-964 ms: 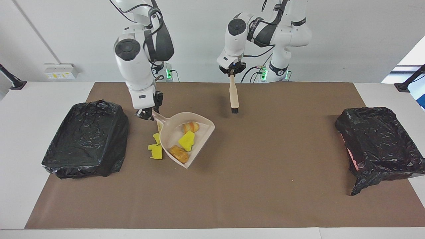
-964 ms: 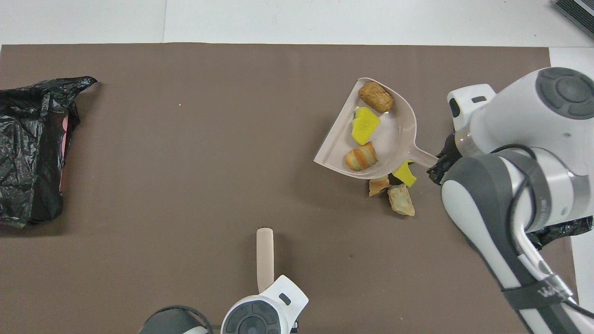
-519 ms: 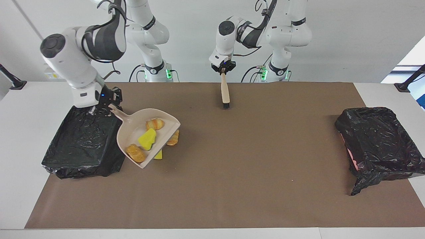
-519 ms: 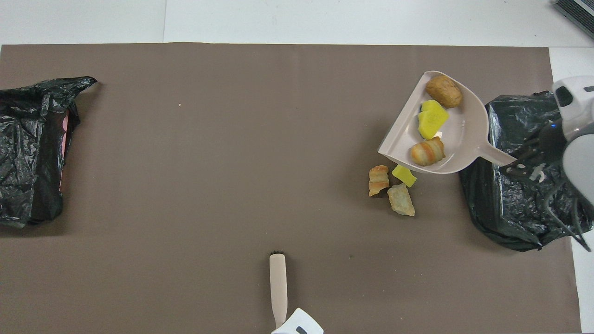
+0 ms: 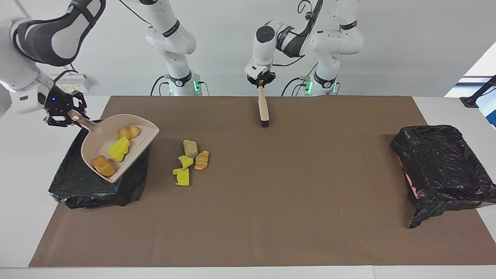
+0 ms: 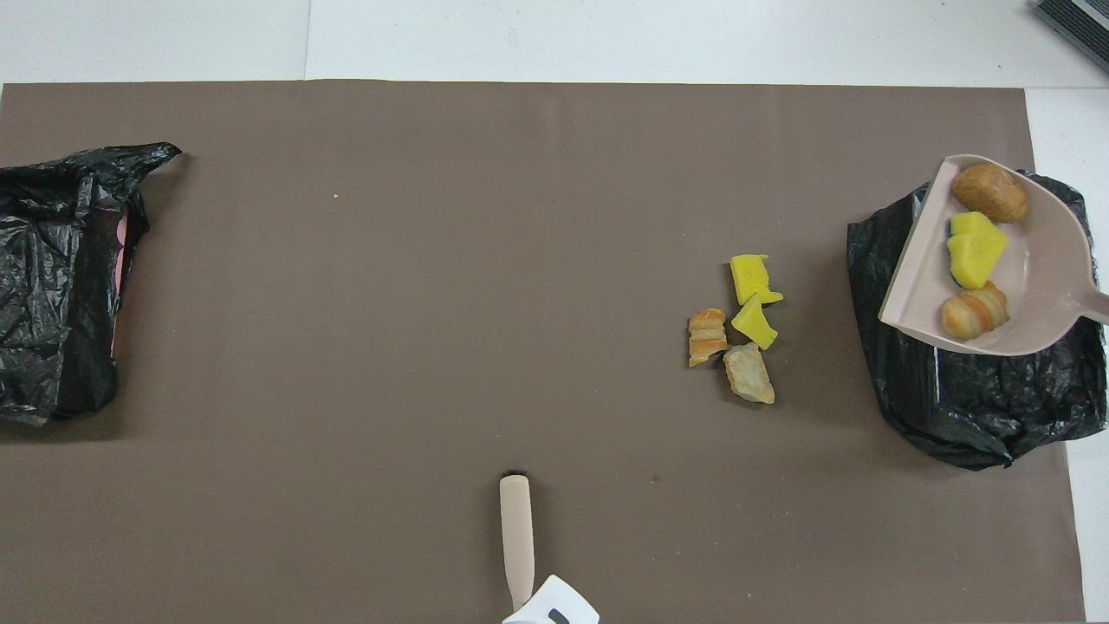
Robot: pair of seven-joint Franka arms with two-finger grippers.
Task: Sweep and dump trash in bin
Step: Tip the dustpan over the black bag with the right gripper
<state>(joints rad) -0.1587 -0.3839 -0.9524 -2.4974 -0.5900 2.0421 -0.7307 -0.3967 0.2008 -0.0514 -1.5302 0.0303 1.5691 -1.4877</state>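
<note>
My right gripper [image 5: 69,115] is shut on the handle of the beige dustpan [image 5: 97,142], which it holds tilted in the air over the black-lined bin [image 5: 83,188] at the right arm's end of the table. Three pieces of trash lie in the pan: a brown lump [image 5: 104,166], a yellow wedge [image 5: 118,149] and a striped roll [image 5: 129,131]. Several more scraps lie together on the mat beside the bin, among them a yellow wedge [image 6: 749,276] and a tan lump [image 6: 749,373]. My left gripper [image 5: 260,83] is shut on the brush [image 5: 264,109], which hangs bristles down over the mat's edge nearest the robots.
A second black-lined bin [image 5: 440,162] stands at the left arm's end of the table. A brown mat [image 5: 294,201] covers most of the white table.
The right arm has swung the dustpan with its three scraps off the mat to above the bin, uncovering the scraps left on the mat. The left arm drew the brush back toward the robots, then held still.
</note>
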